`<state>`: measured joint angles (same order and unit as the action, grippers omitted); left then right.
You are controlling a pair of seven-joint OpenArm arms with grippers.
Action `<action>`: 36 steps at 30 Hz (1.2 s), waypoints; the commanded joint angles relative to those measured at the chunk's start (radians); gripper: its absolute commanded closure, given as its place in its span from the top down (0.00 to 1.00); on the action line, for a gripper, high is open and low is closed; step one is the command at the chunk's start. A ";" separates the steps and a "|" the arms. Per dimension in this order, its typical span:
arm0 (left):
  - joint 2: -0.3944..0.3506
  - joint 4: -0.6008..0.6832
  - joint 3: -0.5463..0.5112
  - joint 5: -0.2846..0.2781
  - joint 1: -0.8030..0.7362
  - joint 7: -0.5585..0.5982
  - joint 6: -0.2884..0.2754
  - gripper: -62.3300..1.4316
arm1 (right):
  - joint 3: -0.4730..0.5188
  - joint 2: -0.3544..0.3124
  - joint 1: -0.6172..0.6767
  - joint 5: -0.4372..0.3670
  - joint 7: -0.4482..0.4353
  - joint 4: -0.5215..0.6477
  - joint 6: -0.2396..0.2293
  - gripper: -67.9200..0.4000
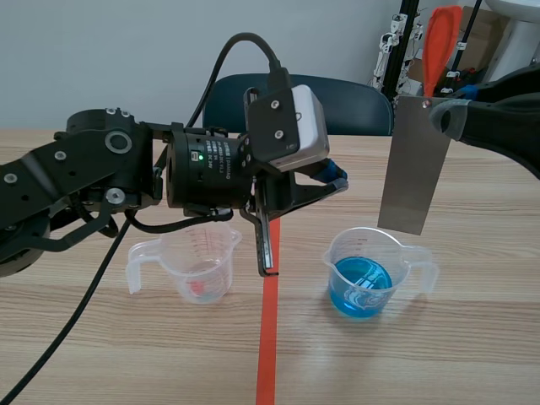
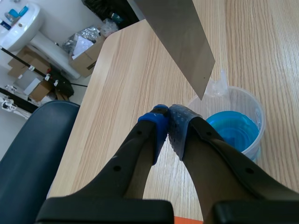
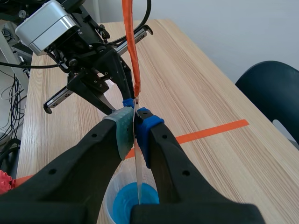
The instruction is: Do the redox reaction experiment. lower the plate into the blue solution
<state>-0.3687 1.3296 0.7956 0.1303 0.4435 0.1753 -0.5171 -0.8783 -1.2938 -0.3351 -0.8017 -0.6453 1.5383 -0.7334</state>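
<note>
The right gripper clamps the metal plate hanging just above the blue solution, its lowering not yet done

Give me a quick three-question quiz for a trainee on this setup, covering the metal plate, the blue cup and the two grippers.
1. Fill in: the left gripper has its fingers ___, holding nothing.
2. Which one holds the metal plate? A) left gripper B) right gripper C) neither
3. True or false: the metal plate already sits in the blue solution.

Key
1. shut
2. B
3. False: it hangs above the cup.
</note>
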 commanded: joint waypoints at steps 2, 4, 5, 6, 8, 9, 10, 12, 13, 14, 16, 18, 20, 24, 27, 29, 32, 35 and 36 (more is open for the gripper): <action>0.008 0.012 0.003 -0.013 0.009 0.011 0.005 0.07 | 0.023 -0.016 -0.023 -0.022 -0.019 0.014 -0.012 0.01; 0.008 0.012 0.003 -0.013 0.009 0.011 0.005 0.07 | 0.023 -0.016 -0.023 -0.022 -0.019 0.014 -0.012 0.01; 0.008 0.012 0.003 -0.013 0.009 0.011 0.005 0.07 | 0.023 -0.016 -0.023 -0.022 -0.019 0.014 -0.012 0.01; 0.008 0.012 0.003 -0.013 0.009 0.011 0.005 0.07 | 0.023 -0.015 -0.023 -0.022 -0.018 0.014 -0.012 0.01; 0.008 0.012 0.003 -0.013 0.009 0.011 0.005 0.07 | 0.023 -0.013 -0.023 -0.022 -0.018 0.014 -0.012 0.01; 0.008 0.012 0.003 -0.013 0.009 0.011 0.005 0.07 | 0.023 -0.013 -0.023 -0.022 -0.018 0.014 -0.012 0.01; 0.008 0.012 0.003 -0.013 0.009 0.011 0.005 0.07 | 0.023 -0.013 -0.023 -0.022 -0.019 0.014 -0.012 0.01; 0.008 0.012 0.003 -0.013 0.009 0.011 0.005 0.07 | 0.023 -0.013 -0.023 -0.022 -0.019 0.014 -0.012 0.01; 0.008 0.012 0.003 -0.013 0.009 0.011 0.005 0.07 | 0.023 -0.013 -0.023 -0.022 -0.019 0.014 -0.012 0.01; 0.008 0.012 0.003 -0.013 0.009 0.011 0.005 0.07 | 0.023 -0.013 -0.023 -0.022 -0.019 0.014 -0.012 0.01; 0.008 0.012 0.003 -0.013 0.009 0.011 0.005 0.07 | 0.023 -0.013 -0.023 -0.022 -0.019 0.014 -0.012 0.01; 0.008 0.012 0.003 -0.013 0.009 0.011 0.005 0.07 | 0.023 -0.013 -0.023 -0.022 -0.019 0.014 -0.012 0.01; 0.008 0.012 0.003 -0.013 0.009 0.011 0.005 0.07 | 0.023 -0.013 -0.023 -0.022 -0.019 0.014 -0.012 0.01; 0.007 0.012 0.003 -0.013 0.009 0.011 0.005 0.07 | 0.023 -0.013 -0.022 -0.022 -0.018 0.014 -0.012 0.01; 0.005 0.012 0.003 -0.013 0.008 0.011 0.005 0.07 | 0.023 -0.010 -0.022 -0.021 -0.018 0.014 -0.012 0.01; 0.002 0.012 0.003 -0.013 0.008 0.011 0.005 0.07 | 0.023 -0.008 -0.022 -0.021 -0.018 0.014 -0.012 0.01; -0.004 0.012 0.003 -0.014 0.006 0.011 0.005 0.07 | 0.023 -0.008 -0.022 -0.021 -0.018 0.014 -0.012 0.01; -0.018 0.012 0.003 -0.022 -0.002 0.014 0.005 0.07 | 0.023 -0.008 -0.022 -0.021 -0.018 0.014 -0.012 0.01; -0.027 0.012 0.002 -0.022 -0.009 0.016 0.006 0.07 | 0.023 -0.007 -0.022 -0.021 -0.018 0.014 -0.012 0.01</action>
<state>-0.3836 1.3296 0.7956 0.1230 0.4416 0.1753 -0.5175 -0.8783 -1.2911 -0.3351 -0.8017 -0.6453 1.5383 -0.7334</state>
